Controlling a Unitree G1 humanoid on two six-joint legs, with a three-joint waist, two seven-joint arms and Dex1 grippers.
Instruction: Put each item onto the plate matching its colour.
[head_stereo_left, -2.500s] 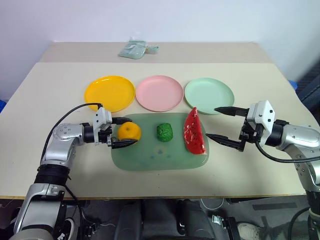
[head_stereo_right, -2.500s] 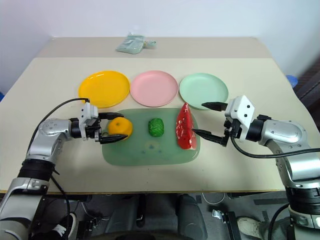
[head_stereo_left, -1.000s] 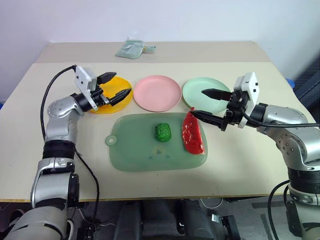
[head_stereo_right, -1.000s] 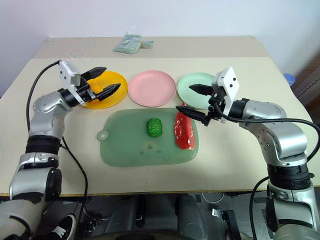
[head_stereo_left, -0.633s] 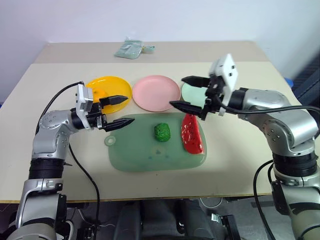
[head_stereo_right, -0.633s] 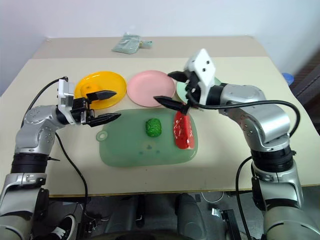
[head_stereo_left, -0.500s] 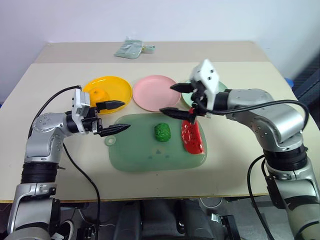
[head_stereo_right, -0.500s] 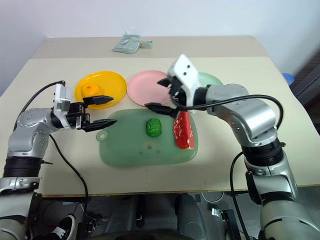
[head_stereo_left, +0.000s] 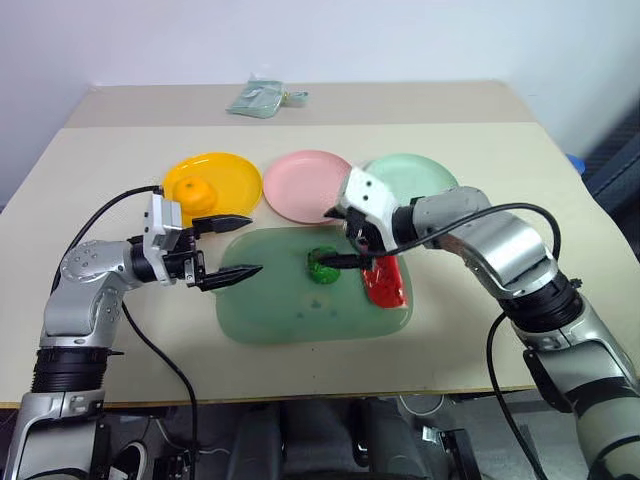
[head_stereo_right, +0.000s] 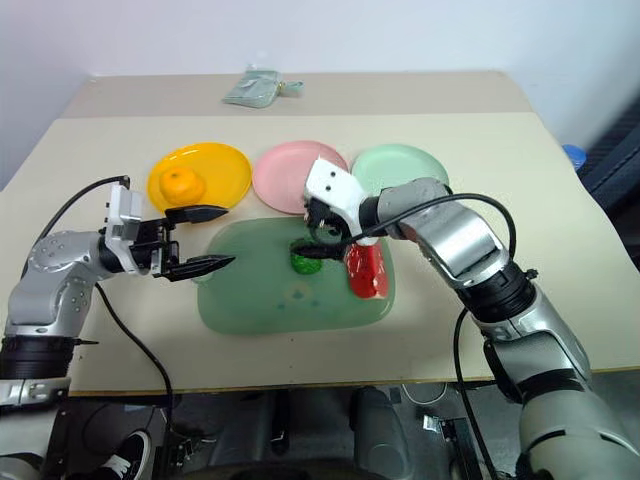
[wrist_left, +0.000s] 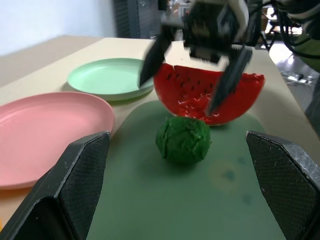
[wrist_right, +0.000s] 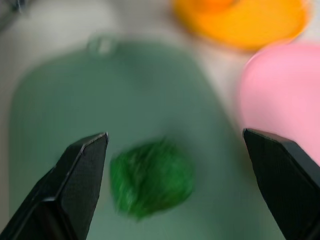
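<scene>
The round orange fruit (head_stereo_left: 201, 193) lies on the yellow-orange plate (head_stereo_left: 238, 175). Beside that plate stand the pink plate (head_stereo_left: 300, 185) and the mint green plate (head_stereo_left: 418, 172), both bare. On the green mat (head_stereo_left: 275, 310) sit the bumpy green lump (head_stereo_left: 322, 268) and the watermelon wedge (head_stereo_left: 386, 284). My right gripper (head_stereo_left: 322, 240) hovers open just over the lump, its fingers to either side; in the right wrist view the lump (wrist_right: 150, 177) shows between them. My left gripper (head_stereo_left: 256, 244) is open and empty at the mat's left edge, pointing toward the lump (wrist_left: 183, 140).
A folded pale green bag (head_stereo_left: 262, 98) lies at the back of the beige table (head_stereo_left: 520, 200). Bare tabletop runs to the right of the mat and along the front edge.
The left gripper left the orange fruit on the yellow-orange plate and drew back toward me. The right gripper swung left from the green plate and sank over the green lump.
</scene>
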